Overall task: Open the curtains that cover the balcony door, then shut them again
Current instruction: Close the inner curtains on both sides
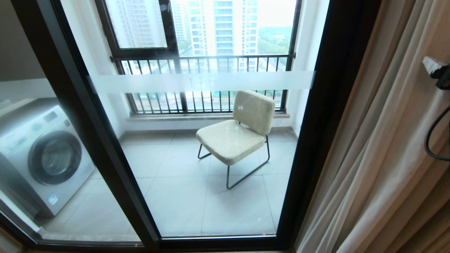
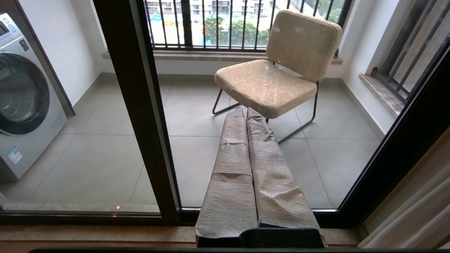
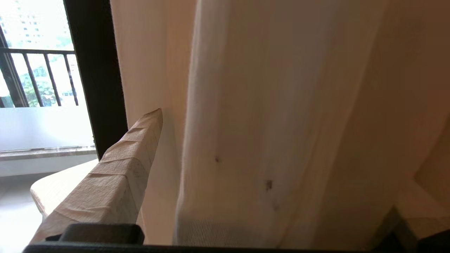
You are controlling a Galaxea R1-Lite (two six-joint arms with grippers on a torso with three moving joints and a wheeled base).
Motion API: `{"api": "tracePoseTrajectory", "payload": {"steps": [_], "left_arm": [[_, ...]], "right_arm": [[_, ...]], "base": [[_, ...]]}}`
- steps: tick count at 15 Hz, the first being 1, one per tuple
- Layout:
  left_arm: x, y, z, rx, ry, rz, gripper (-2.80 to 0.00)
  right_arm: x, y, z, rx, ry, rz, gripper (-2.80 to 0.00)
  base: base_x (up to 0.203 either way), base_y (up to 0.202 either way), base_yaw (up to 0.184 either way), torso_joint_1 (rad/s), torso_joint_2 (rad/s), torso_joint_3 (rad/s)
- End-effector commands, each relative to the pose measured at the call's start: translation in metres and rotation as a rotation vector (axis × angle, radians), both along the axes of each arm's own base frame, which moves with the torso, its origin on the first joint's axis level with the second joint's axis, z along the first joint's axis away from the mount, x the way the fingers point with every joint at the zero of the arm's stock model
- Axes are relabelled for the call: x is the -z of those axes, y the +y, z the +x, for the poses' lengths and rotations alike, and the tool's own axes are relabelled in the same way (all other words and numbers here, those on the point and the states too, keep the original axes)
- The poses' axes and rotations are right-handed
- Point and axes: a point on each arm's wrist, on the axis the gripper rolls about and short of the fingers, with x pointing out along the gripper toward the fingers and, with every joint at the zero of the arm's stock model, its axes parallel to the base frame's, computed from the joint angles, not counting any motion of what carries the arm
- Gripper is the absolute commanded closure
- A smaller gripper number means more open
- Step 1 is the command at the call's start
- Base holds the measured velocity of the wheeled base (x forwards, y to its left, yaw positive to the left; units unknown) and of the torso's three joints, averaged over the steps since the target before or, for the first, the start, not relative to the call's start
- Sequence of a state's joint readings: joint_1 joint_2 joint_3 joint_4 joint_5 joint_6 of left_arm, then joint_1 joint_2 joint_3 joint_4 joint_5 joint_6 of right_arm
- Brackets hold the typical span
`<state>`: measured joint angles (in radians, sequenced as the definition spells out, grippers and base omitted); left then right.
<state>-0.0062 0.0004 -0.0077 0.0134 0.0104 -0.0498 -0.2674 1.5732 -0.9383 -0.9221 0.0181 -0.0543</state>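
Curtains (image 3: 281, 105) fill the right wrist view, hiding one right tool (image 3: 225, 147) finger.

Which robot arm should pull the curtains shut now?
Probably the right. The right gripper is open against the curtains, gathered on the right. The left gripper is shut, facing the balcony door.

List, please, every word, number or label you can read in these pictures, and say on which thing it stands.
None can be read.
Washing machine: blue sticker and control panel marks, too small to read.
Frosted band on the balcony door: faint marks, too blurred to read.
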Motion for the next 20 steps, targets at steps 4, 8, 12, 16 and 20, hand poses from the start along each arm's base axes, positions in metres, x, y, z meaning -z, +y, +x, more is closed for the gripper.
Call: {"api": "tracePoseTrajectory", "payload": {"steps": [4, 8, 12, 16, 20], "left_arm": [[0.000, 0.000, 0.000, 0.000, 0.000, -0.001, 0.00], [0.000, 0.000, 0.000, 0.000, 0.000, -0.001, 0.00], [0.000, 0.000, 0.000, 0.000, 0.000, 0.000, 0.00], [0.000, 0.000, 0.000, 0.000, 0.000, -0.001, 0.00], [0.000, 0.000, 0.000, 0.000, 0.000, 0.000, 0.00]], "right_arm": [[0.001, -0.007, 0.026, 0.000, -0.003, -0.004, -2.80], [0.001, -0.007, 0.026, 0.000, -0.003, -0.003, 0.00], [-0.004, -0.003, 0.019, -0.009, -0.018, -0.008, 0.00], [-0.014, 0.019, 0.012, -0.076, -0.050, -0.015, 0.00], [-0.015, 0.049, 0.001, -0.170, -0.053, -0.013, 0.00]], "base": [[0.000, 0.000, 0.000, 0.000, 0.00, 0.000], [0.000, 0.000, 0.000, 0.000, 0.00, 0.000], [0.000, 0.000, 0.000, 0.000, 0.00, 0.000], [0.000, 0.000, 0.000, 0.000, 0.00, 0.000], [0.000, 0.000, 0.000, 0.000, 0.00, 0.000]]}}
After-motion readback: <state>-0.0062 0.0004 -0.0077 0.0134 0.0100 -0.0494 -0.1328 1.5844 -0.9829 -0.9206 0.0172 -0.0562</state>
